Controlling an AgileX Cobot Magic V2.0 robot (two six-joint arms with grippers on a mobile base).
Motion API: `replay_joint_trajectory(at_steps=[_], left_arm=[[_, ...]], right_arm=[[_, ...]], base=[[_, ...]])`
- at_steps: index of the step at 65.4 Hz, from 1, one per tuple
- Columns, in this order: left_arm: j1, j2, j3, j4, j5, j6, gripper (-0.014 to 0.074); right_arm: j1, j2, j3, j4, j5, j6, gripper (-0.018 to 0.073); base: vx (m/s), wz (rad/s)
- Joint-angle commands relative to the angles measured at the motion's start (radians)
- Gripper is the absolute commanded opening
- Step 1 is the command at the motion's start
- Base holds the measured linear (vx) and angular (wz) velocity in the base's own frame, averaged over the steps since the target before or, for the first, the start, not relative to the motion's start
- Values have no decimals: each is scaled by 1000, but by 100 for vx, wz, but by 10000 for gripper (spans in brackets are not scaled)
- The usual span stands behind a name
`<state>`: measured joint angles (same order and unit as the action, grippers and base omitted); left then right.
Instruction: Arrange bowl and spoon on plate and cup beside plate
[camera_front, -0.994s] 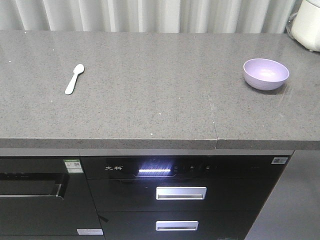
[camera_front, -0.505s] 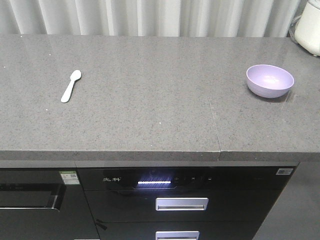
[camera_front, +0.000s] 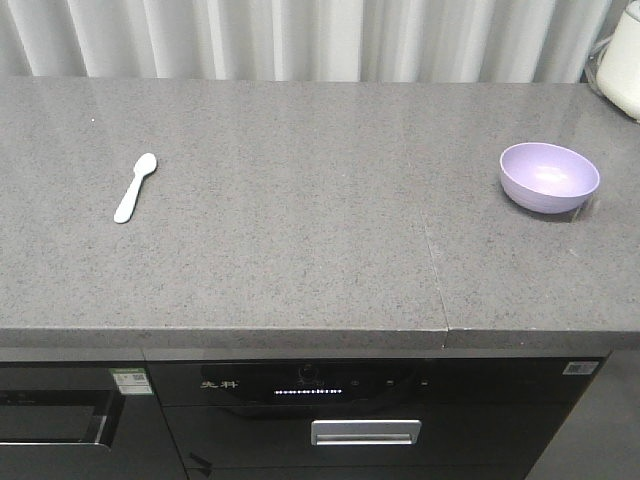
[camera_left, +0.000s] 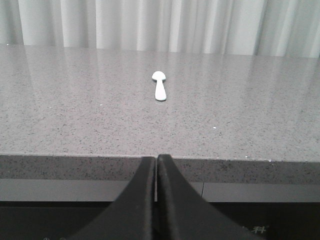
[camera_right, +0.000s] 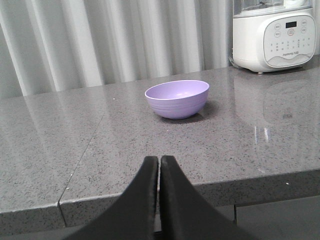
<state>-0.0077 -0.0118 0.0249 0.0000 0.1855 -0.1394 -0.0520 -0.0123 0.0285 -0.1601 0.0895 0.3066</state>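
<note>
A small pale spoon (camera_front: 134, 187) lies on the grey counter at the left, scoop toward the back; the left wrist view has the spoon (camera_left: 159, 86) straight ahead. My left gripper (camera_left: 157, 158) is shut and empty, hanging in front of the counter's front edge. A lavender bowl (camera_front: 549, 177) stands upright at the right of the counter. In the right wrist view the bowl (camera_right: 177, 98) sits ahead of my right gripper (camera_right: 159, 159), which is shut, empty, and just over the counter's front edge. The plate and the cup are out of view.
A white kitchen appliance (camera_right: 274, 34) stands at the back right corner of the counter (camera_front: 300, 200). Pale curtains hang behind it. Below the front edge are dark drawers with a metal handle (camera_front: 365, 432). A seam (camera_front: 434, 262) runs across the countertop.
The whole view has shifted: the counter sits lower in the front view now and the drawers show less. Spoon and bowl keep their places on the counter.
</note>
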Motion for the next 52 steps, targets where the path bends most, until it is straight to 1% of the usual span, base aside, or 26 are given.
replay_joint_trajectory(at_steps=[1,52], left_arm=[[-5,-6,31,0,-70,-10,-6],[-5,-6,31,0,-70,-10,-6]], right_arm=[[-3,-6,0,-9,-70,-1,15],[-3,-6,0,-9,-70,-1,15]], base=[[7,0],[5,0]])
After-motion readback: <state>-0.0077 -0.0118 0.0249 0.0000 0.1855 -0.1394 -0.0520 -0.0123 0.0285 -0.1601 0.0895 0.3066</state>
